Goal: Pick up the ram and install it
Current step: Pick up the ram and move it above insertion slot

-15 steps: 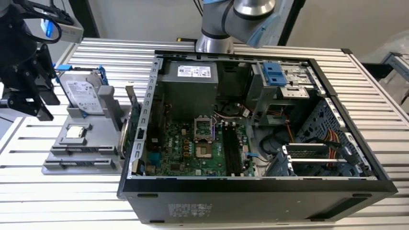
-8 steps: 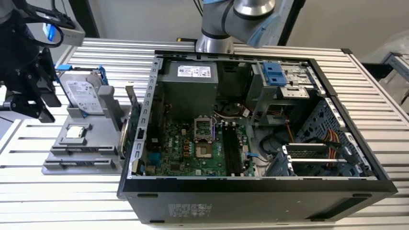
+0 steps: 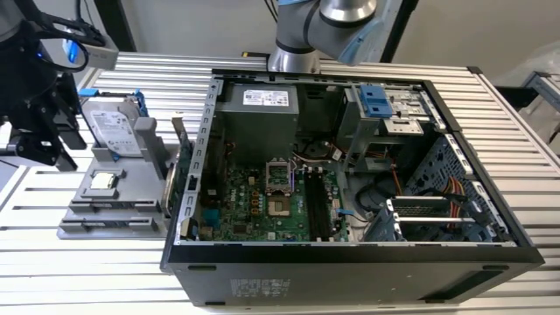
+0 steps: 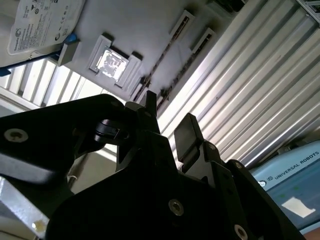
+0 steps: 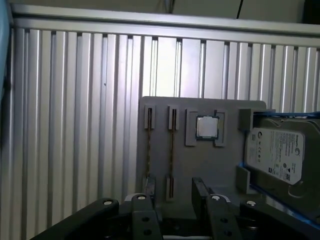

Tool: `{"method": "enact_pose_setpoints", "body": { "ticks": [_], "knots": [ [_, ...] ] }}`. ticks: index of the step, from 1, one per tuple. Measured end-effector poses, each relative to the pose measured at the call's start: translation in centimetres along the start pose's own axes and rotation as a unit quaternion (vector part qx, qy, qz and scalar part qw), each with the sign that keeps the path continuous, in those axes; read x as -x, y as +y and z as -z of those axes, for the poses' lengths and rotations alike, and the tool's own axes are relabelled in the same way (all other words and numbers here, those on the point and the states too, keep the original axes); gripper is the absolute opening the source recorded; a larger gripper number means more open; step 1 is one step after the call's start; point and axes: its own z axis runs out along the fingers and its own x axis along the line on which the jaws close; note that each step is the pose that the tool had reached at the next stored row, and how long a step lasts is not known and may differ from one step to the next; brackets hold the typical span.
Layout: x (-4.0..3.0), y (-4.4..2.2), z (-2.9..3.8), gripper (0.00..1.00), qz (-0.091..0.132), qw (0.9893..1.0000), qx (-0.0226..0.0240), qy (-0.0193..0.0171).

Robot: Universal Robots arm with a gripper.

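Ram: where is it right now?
The ram sits in a slot of the gray holder, beside the processor chip, at the exterior view's left of the computer case.

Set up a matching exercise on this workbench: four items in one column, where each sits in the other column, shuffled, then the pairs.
1. ram
2. processor chip
3. hard drive
4. memory slots

A. in a blue frame
B. on the motherboard inside the computer case
C. in a narrow groove of the grey holder
D. in a square recess of the grey holder

Pairs: 1-C, 2-D, 3-A, 4-B
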Motion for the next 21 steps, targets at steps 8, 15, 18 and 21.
{"method": "enact_pose_setpoints", "body": {
  "ticks": [8,15,18,21],
  "knots": [
    [0.01,0.01,-0.27,1.0,-0.002,1.0,-0.0011,0.0015],
    [0.01,-0.01,-0.71,1.0,-0.002,1.0,-0.001,0.0021],
    [0.0,-0.01,-0.95,1.0,-0.002,1.0,-0.001,0.0027],
    [-0.01,-0.02,-1.2,1.0,-0.002,1.0,-0.001,0.0028]
  ]
}}
